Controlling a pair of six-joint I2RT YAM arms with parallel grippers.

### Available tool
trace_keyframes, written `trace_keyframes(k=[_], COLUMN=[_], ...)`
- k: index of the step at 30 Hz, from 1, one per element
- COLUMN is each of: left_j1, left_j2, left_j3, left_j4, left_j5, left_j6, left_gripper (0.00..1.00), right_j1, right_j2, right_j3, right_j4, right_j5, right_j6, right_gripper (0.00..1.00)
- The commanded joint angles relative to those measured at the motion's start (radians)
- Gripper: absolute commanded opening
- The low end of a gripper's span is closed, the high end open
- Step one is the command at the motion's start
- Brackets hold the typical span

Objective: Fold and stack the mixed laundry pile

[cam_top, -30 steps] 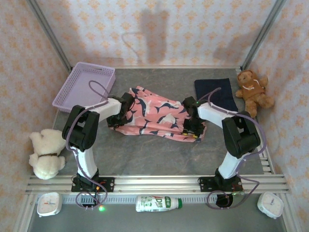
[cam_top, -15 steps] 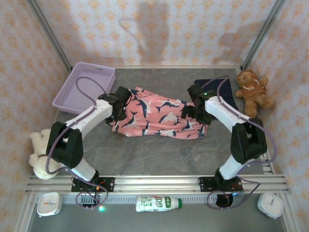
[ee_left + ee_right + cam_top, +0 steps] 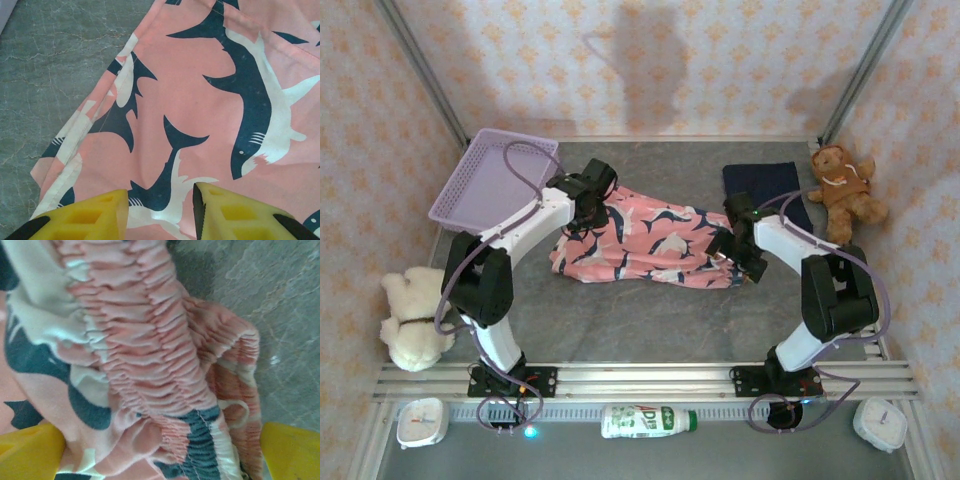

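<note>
Right at your left pincer (image 3: 160, 194), the yellow fingers (image 3: 85, 217) stand narrowly apart and grip nothing; you see the flat shark-print garment (image 3: 200, 100) through the gap. From above, that pincer (image 3: 588, 205) sits over the garment's far left end. Your right pincer (image 3: 160, 440) is spread wide, one yellow finger (image 3: 30, 450) at each side of the wrist view, and the gathered elastic waistband (image 3: 145, 340) bunches between them without being clamped. Seen from above, it (image 3: 745, 262) is at the garment's right end.

Outward from there, the shark-print garment (image 3: 650, 240) lies across the middle of the worktop (image 3: 650, 315), salmon-pink with navy and white sharks. The navy garment (image 3: 765, 180) lies flat near the far right corner, apart from the pink one, partly behind your right arm.

The worktop is grey and veined like stone. Walls (image 3: 670, 60) papered in pale peach with a small orange motif close it in on three sides, with metal posts in the far corners, and a slotted metal rail (image 3: 650, 378) runs along the near edge.

Counting for you: two garments, two arms, two teddy bears, the brown one (image 3: 842, 190) by the right edge and the cream one (image 3: 412, 315) by the left edge, one lavender basket (image 3: 490, 180) at the far left corner, one bottle (image 3: 645, 420) lying in front of the rail, and two small white dials (image 3: 420, 422) at the near corners.
</note>
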Motion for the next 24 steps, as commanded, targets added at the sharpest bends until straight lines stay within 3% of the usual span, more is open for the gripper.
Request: trace_keyframes(k=[1, 6, 8, 10, 12, 14, 19, 24], left_j1=[-0.002, -0.001, -0.002, -0.006, -0.01, -0.017, -0.036, -0.064], left_j2=[-0.019, -0.045, -0.053, -0.059, -0.063, -0.06, -0.053, -0.036], left_j3=[-0.016, -0.056, -0.069, -0.078, -0.085, -0.088, -0.091, -0.071], left_j4=[0.006, 0.015, 0.022, 0.029, 0.035, 0.038, 0.045, 0.078], left_j5=[0.011, 0.016, 0.028, 0.037, 0.039, 0.042, 0.045, 0.082], left_j6=[-0.015, -0.023, -0.032, -0.037, -0.04, -0.043, -0.052, -0.031], left_gripper=[0.39, 0.39, 0.39, 0.39, 0.39, 0.39, 0.39, 0.39], right_j1=[-0.003, -0.005, -0.005, -0.005, -0.005, -0.005, -0.005, -0.005], right_j2=[0.016, 0.052, 0.065, 0.078, 0.09, 0.109, 0.139, 0.137], right_j3=[-0.032, -0.075, -0.086, -0.094, -0.093, -0.082, -0.01, 0.141], right_j4=[0.117, 0.2, 0.221, 0.234, 0.238, 0.229, 0.159, 0.035], right_j5=[-0.023, -0.04, -0.046, -0.048, -0.049, -0.043, -0.004, 0.042], right_j6=[0.09, 0.111, 0.111, 0.105, 0.089, 0.061, -0.047, -0.236], right_gripper=[0.99, 1.0, 0.96, 0.82, 0.55, 0.36, 0.03, 0.0])
